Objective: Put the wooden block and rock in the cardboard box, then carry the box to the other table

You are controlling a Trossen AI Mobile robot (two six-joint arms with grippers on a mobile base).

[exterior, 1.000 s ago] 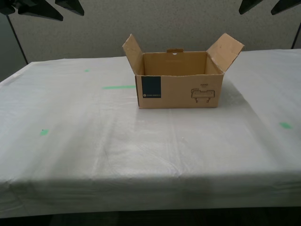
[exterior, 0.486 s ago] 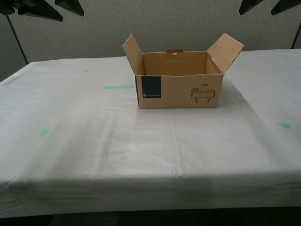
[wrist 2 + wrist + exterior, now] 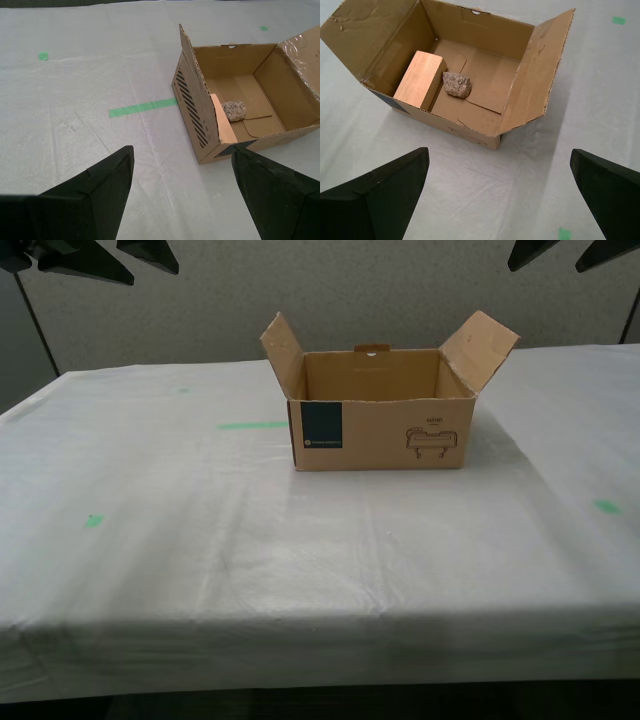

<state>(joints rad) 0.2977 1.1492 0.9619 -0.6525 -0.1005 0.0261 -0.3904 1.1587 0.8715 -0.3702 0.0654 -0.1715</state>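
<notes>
The cardboard box (image 3: 385,435) stands open on the other table (image 3: 300,560), which is draped in a white sheet. Inside it the wooden block (image 3: 420,80) stands against one wall, with the rock (image 3: 457,84) right beside it on the box floor. The second wrist view shows the same box (image 3: 192,107), block (image 3: 222,122) and rock (image 3: 234,110). My first gripper (image 3: 498,155) hangs open above the table, short of the box, holding nothing. My second gripper (image 3: 181,152) is open and empty too. In the exterior view only fingertips (image 3: 120,270) (image 3: 590,255) show along the top edge.
Green tape marks lie on the sheet: a strip (image 3: 252,425) beside the box and small bits (image 3: 93,521) (image 3: 606,506) toward either side of the exterior view. The table's front edge (image 3: 320,625) runs across the lower part of that view. A grey wall stands behind.
</notes>
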